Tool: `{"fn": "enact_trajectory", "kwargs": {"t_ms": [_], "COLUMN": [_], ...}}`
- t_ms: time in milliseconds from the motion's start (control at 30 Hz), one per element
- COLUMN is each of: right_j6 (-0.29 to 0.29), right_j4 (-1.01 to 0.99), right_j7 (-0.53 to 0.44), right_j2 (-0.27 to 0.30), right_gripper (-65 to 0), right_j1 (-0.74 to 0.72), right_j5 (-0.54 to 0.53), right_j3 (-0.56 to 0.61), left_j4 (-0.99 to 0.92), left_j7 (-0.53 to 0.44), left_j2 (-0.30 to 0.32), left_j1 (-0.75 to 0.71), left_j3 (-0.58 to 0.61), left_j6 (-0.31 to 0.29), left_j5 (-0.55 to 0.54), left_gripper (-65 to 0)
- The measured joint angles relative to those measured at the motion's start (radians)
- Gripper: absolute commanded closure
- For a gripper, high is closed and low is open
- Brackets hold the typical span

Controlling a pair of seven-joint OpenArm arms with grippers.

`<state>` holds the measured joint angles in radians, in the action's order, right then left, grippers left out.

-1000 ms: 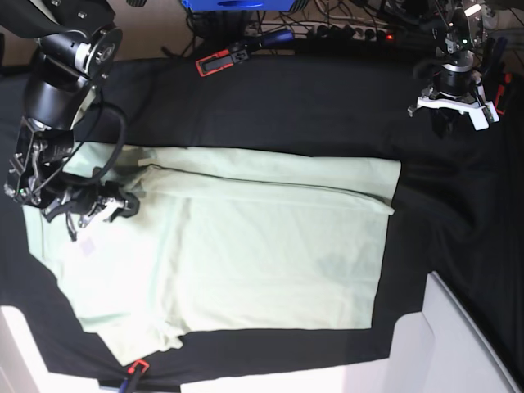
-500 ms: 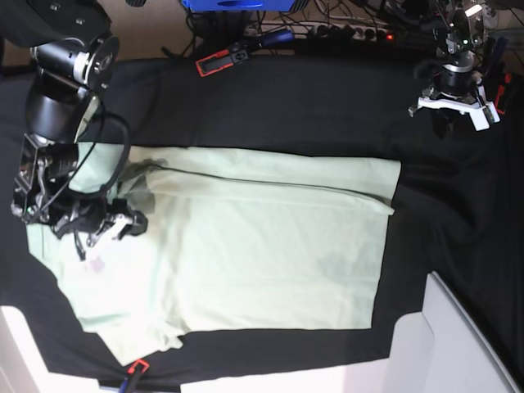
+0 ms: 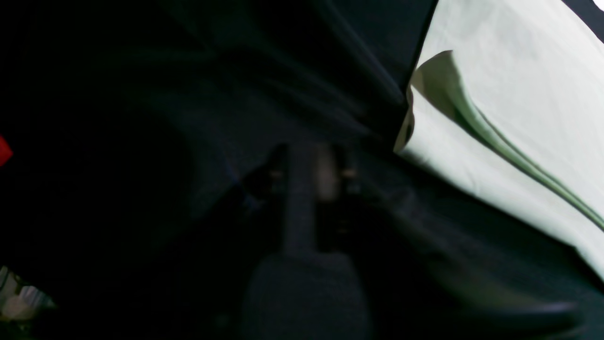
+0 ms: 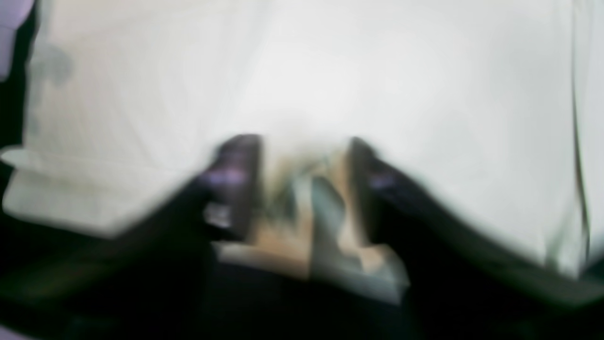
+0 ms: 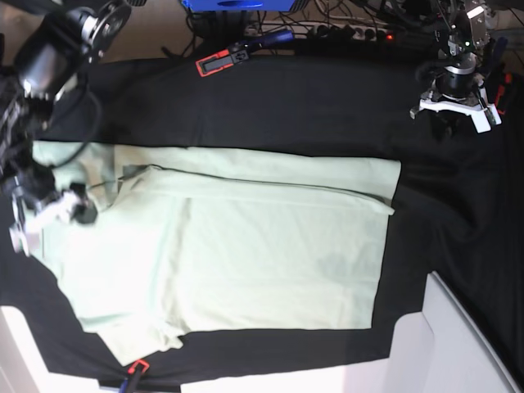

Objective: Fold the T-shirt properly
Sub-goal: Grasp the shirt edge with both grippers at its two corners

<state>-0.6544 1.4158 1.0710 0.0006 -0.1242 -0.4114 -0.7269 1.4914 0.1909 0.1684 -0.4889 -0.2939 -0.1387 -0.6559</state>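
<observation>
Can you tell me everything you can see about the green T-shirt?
The T-shirt is pale mint green, soft-looking cotton, plain with no picture. It lies flat on the black cloth with its top strip folded over, making a long crease. A short sleeve sticks out at the bottom left. The fabric is mostly smooth, with a faint darker patch near the right side. The right end effector sits over its left edge, jaws apart; whether it touches the fabric is too blurred to tell.

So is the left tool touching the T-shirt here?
Apart. Base view shows the left tool over black cloth, clear of the T-shirt.
</observation>
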Motion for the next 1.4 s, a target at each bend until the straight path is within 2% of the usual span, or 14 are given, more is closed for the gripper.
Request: {"fn": "enact_trajectory", "kwargs": {"t_ms": [67,133,200,400,533,600,667,767,867,1000,1133,1200,1300,1400], "right_j6": [0.000,0.000,-0.002,-0.007,-0.027,-0.056,-0.060,-0.072,-0.066,-0.055,-0.044,-0.044,-0.044,-0.045], "right_j4": [-0.003,-0.002,-0.011,-0.215,-0.330,-0.367,-0.396,-0.465,-0.518,-0.556,-0.563,-0.565,-0.574,-0.592], "right_j7": [0.003,-0.001,-0.008,-0.024,-0.042,-0.111,-0.146,-0.151,-0.162,-0.166,-0.138,-0.136,-0.135,-0.140], "right_j2": [-0.006,-0.003,0.002,-0.009,0.043,0.046,0.053,0.087,0.111,0.114,0.104,0.097,0.102,0.103], "right_gripper": [-50.2,-54.0,-54.4,-54.6,-54.3,-54.1,-54.1,-53.5,-45.3,-26.7,-0.6,-0.6,0.0,0.0], "right_j1": [0.026,0.039,0.060,0.059,0.048,0.042,0.042,0.023,-0.003,-0.015,-0.023,-0.022,-0.021,-0.024], "right_j5": [0.007,0.006,0.005,-0.006,-0.047,-0.047,-0.059,-0.071,-0.060,-0.054,-0.025,-0.027,-0.028,-0.033], "right_j3": [-0.123,-0.237,-0.318,-0.475,-0.476,-0.475,-0.475,-0.475,-0.475,-0.475,-0.472,-0.473,-0.446,-0.422], "left_j4": [0.000,0.000,-0.001,-0.041,-0.042,-0.042,-0.052,-0.077,-0.088,-0.090,-0.098,-0.098,-0.098,-0.106], "left_j7": [0.000,0.000,0.004,0.001,0.004,0.003,0.003,0.003,0.004,0.000,0.003,0.003,0.002,0.003], "left_j2": [-0.002,0.000,-0.002,-0.002,-0.002,-0.002,-0.002,0.000,-0.006,-0.007,-0.008,-0.008,-0.007,-0.005], "left_j1": [0.001,0.001,0.014,0.079,0.079,0.079,0.082,0.086,0.104,0.120,0.126,0.139,0.148,0.155], "left_j3": [0.000,0.000,0.000,0.000,0.006,0.005,0.005,0.006,0.010,0.013,0.012,0.013,0.024,0.055], "left_j6": [0.000,0.000,0.001,0.000,0.000,0.000,-0.005,-0.006,-0.007,-0.008,-0.006,-0.008,-0.007,-0.008], "left_j5": [0.000,0.000,0.003,0.000,0.001,0.000,0.000,0.000,0.000,0.000,0.000,0.000,0.000,0.000], "left_gripper": [-30.1,-35.6,-39.0,-40.1,-40.1,-40.1,-40.1,-40.1,-40.1,-40.1,-40.1,-40.6,-47.7,-49.4]}}
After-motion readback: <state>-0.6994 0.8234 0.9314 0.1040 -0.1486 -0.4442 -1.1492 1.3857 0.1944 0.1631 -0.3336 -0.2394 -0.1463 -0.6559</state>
